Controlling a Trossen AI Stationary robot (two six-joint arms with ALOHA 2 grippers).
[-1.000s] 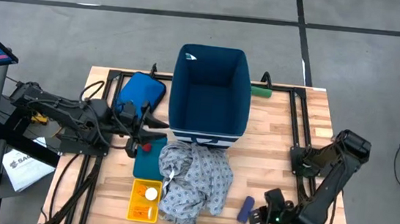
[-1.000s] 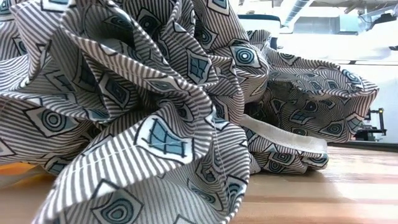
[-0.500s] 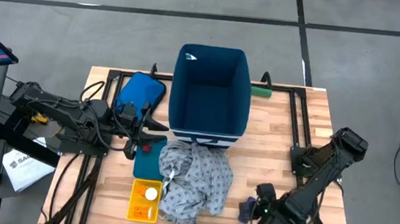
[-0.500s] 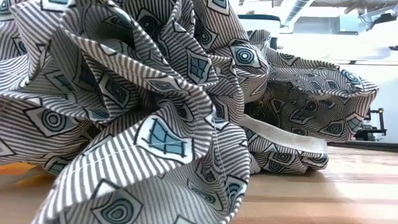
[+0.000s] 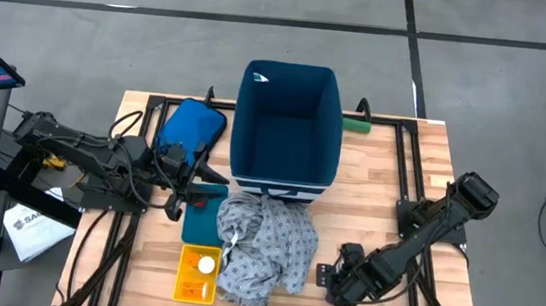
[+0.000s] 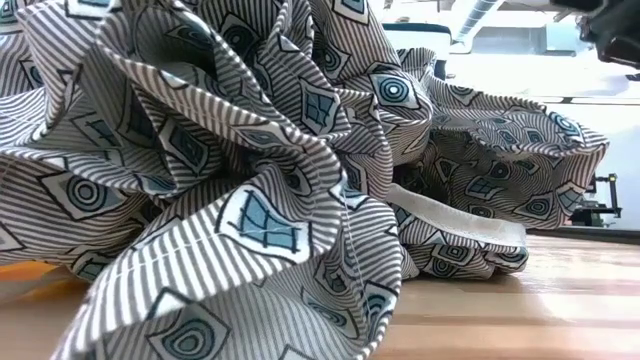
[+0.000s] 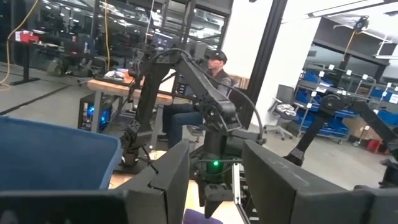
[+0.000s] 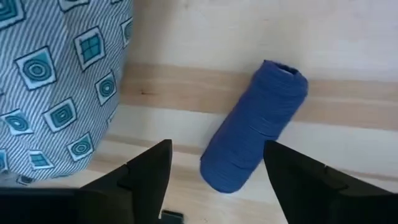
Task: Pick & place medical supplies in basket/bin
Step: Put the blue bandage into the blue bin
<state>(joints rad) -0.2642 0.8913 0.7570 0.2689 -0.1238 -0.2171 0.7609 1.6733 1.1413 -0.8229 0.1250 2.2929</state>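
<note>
The left gripper point(image 5: 193, 181) hangs near the worktop's left edge, beside the pouch point(image 5: 190, 128), its fingers point(image 7: 165, 183) parted with nothing between them; the gown point(image 5: 264, 248) lies heaped at mid front, before the bin point(image 5: 288, 126); the blue cylinder point(image 8: 255, 124) lies on the wood just beside the gown toward the front right corner, under the right gripper point(image 5: 326, 277), whose fingers point(image 8: 149, 171) stand apart, straddling it without touching.
</note>
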